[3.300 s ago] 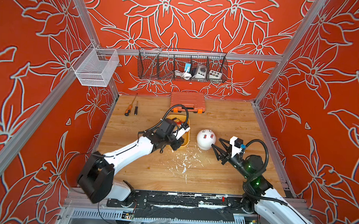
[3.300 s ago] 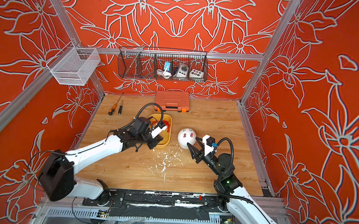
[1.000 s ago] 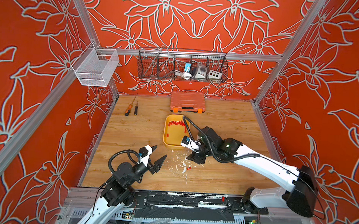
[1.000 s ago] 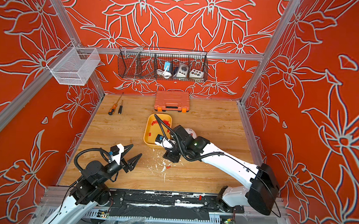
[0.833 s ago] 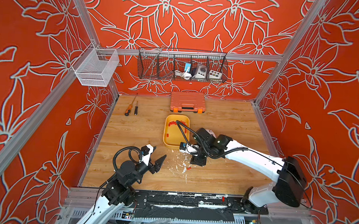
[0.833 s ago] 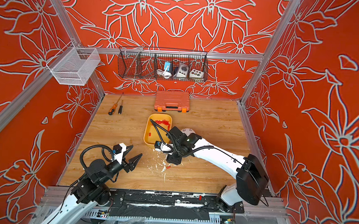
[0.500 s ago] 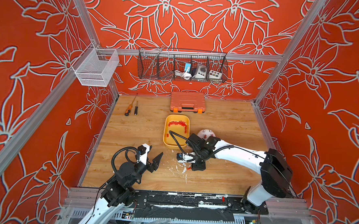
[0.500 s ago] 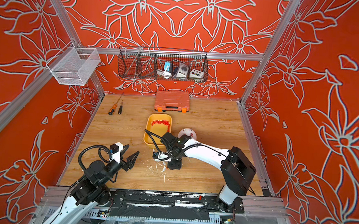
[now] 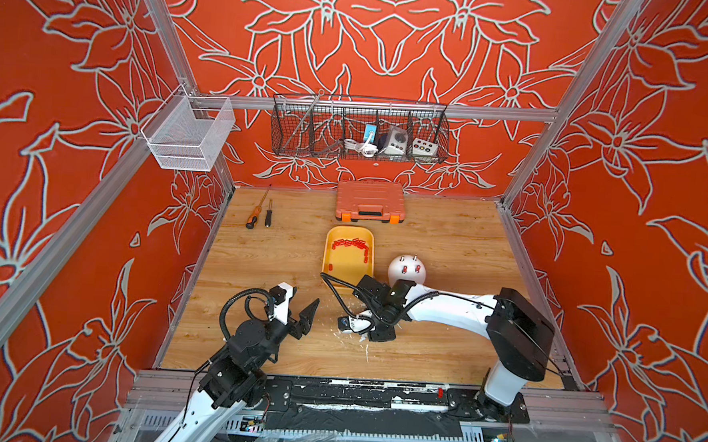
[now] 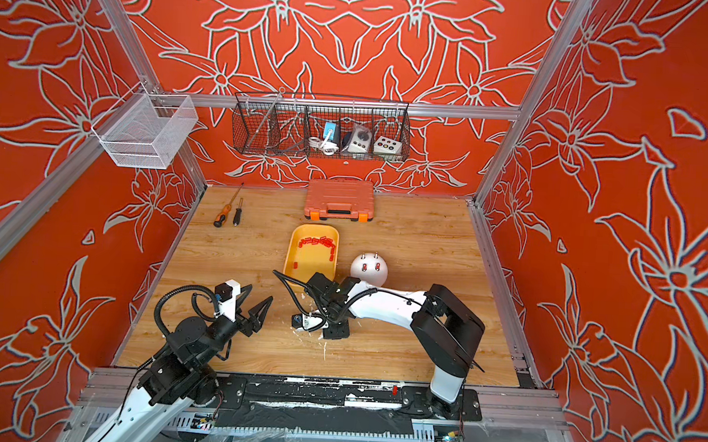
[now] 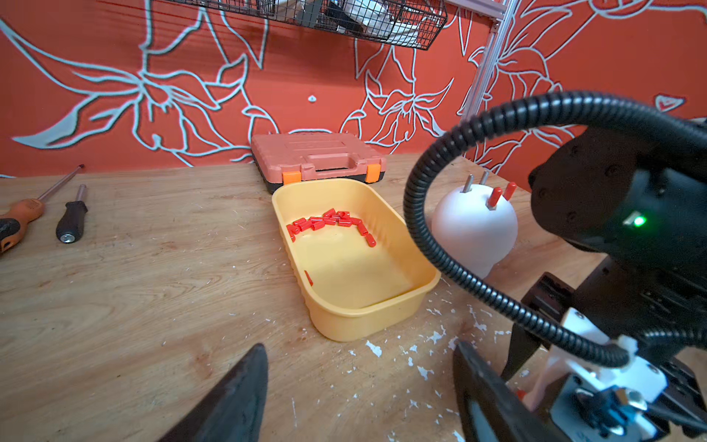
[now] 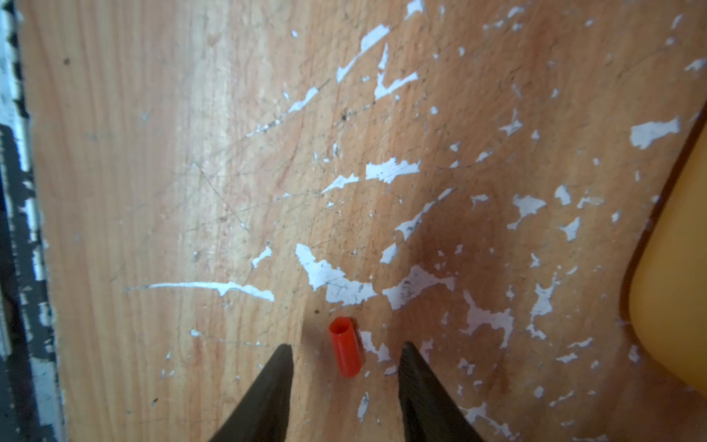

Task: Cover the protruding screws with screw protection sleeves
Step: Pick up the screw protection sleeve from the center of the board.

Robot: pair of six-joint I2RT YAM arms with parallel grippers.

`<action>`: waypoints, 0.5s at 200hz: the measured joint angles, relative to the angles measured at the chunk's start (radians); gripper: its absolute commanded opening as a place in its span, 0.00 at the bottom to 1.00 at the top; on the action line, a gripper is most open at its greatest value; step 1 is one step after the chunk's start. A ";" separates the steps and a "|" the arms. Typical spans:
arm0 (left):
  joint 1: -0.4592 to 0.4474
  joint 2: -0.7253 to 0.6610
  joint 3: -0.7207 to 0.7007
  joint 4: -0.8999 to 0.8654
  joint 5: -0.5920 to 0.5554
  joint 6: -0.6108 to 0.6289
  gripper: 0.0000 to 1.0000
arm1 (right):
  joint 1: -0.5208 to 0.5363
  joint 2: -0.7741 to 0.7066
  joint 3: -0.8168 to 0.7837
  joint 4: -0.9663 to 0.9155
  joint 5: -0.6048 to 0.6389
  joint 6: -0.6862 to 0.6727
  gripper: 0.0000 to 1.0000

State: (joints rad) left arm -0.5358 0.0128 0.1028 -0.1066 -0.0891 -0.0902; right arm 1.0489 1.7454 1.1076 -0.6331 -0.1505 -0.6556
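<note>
White links (image 9: 447, 312), black joints (image 9: 518, 338), ribbed black cables (image 11: 574, 104), pointed black left tool (image 11: 359, 344).

Both top views sit high over the near edge and look steeply down toward the back wall, from far off, with the whole surface (image 9: 267, 263) in frame. Left wrist view is low and near the surface, facing the back wall across the yellow tray (image 11: 363, 325) and white dome (image 11: 474, 233), both shared with the top views. Right wrist view looks straight down, very close, on scuffed surface by the tray's corner, one red sleeve (image 12: 345, 352) in frame.

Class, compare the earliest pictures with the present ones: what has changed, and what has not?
The left claw drew back from the yellow tray; the right claw swung across and straddles a loose red sleeve, not gripping. Tray and white dome stayed put.
</note>
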 measured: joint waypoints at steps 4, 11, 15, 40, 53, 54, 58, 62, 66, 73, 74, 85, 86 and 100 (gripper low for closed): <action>0.000 0.000 0.000 0.000 0.000 0.000 0.74 | 0.000 0.000 0.000 0.003 0.000 -0.001 0.47; 0.000 0.000 0.000 -0.001 -0.002 -0.001 0.74 | 0.000 0.000 0.000 0.009 0.001 -0.002 0.46; 0.000 0.000 0.000 -0.001 -0.003 -0.001 0.74 | 0.000 0.000 0.000 0.012 0.001 -0.003 0.46; 0.000 0.000 0.000 -0.004 -0.004 -0.001 0.74 | 0.000 0.011 0.000 0.023 0.001 -0.005 0.46; 0.000 0.000 0.000 -0.006 -0.004 -0.001 0.74 | 0.000 0.023 0.000 0.030 0.001 -0.005 0.45; 0.000 0.000 0.000 -0.006 -0.004 -0.001 0.74 | 0.000 0.024 0.000 0.031 0.001 -0.005 0.45; 0.000 0.000 0.000 -0.006 -0.004 -0.001 0.74 | 0.000 0.028 0.000 0.032 0.001 -0.005 0.44; 0.000 0.000 0.000 -0.006 -0.004 -0.001 0.74 | 0.000 0.031 0.000 0.033 0.002 -0.005 0.43; 0.000 0.000 0.000 -0.006 -0.004 -0.001 0.74 | 0.000 0.035 0.000 0.033 0.002 -0.005 0.42; 0.000 0.000 0.000 -0.006 -0.004 -0.002 0.74 | 0.000 0.041 0.000 0.032 0.002 -0.006 0.41; 0.000 0.000 0.000 -0.006 -0.004 -0.002 0.74 | 0.000 0.041 0.000 0.032 0.002 -0.006 0.41; 0.000 0.000 0.000 -0.006 -0.005 -0.002 0.74 | 0.000 0.044 0.000 0.034 0.002 -0.006 0.39; 0.000 0.000 0.000 -0.006 -0.005 -0.002 0.74 | 0.000 0.044 0.000 0.034 0.002 -0.006 0.38; 0.000 0.000 0.000 -0.006 -0.005 -0.003 0.74 | 0.000 0.045 0.000 0.033 0.001 -0.006 0.36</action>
State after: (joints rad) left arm -0.5358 0.0128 0.1028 -0.1127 -0.0940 -0.0937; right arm 1.0489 1.7905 1.1076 -0.6003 -0.1493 -0.6621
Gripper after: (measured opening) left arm 0.738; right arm 0.375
